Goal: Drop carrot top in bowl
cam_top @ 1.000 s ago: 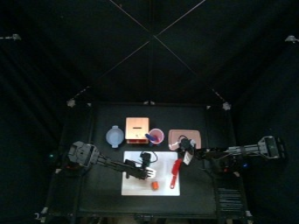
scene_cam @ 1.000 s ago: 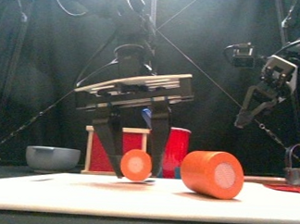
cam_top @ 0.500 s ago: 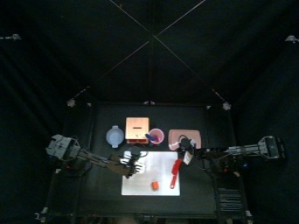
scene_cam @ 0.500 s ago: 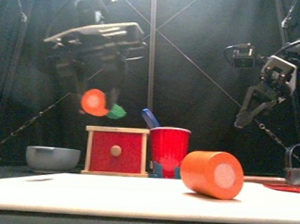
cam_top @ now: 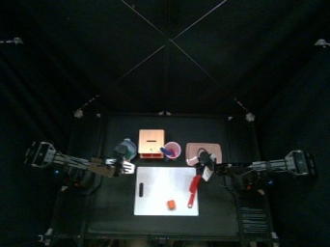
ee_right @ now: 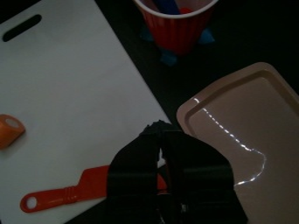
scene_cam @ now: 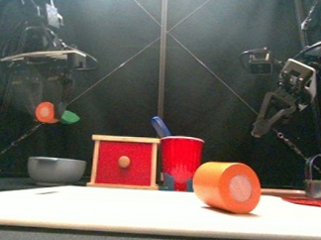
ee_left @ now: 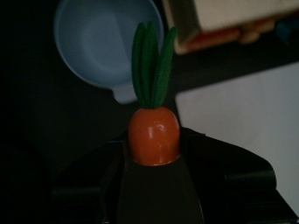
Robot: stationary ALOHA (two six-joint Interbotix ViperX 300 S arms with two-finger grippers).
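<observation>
Black curtains all round, small black table [cam_top: 219, 183] below with a white board [cam_top: 168, 190] on it. Left gripper [ee_left: 155, 162] clamped on the carrot top [ee_left: 153, 131]: orange stub pinched between the jaws, green leaves pointing out ahead of them. Held high in the front view [scene_cam: 46, 112], well above the grey bowl [scene_cam: 53, 169] and about over it. Seen from the wrist, bowl [ee_left: 98, 48] just beyond the leaf tips, its far rim cut off by the frame; board edge [ee_left: 251, 105] off to one side of the jaws, apart from the bowl. Jaw tips themselves showing on either side of the stub. From above, left gripper [cam_top: 123, 167] too small and dark to read, sitting beside the bowl [cam_top: 126, 149] at the board's left edge, open table around it.

Right gripper [ee_right: 166, 149] pressed closed, nothing between the jaws, hanging over the gap between board [ee_right: 70, 96] and tray [ee_right: 251, 122]. Red knife [ee_right: 76, 190] partly covered by those jaws. Red cup [ee_right: 177, 16] ahead of them, cut off at the frame. Carrot piece [ee_right: 9, 129] on the board, half out of frame. In front, same piece [scene_cam: 228, 186] large and near; red box [scene_cam: 123, 161] and cup [scene_cam: 182, 160] behind it.
</observation>
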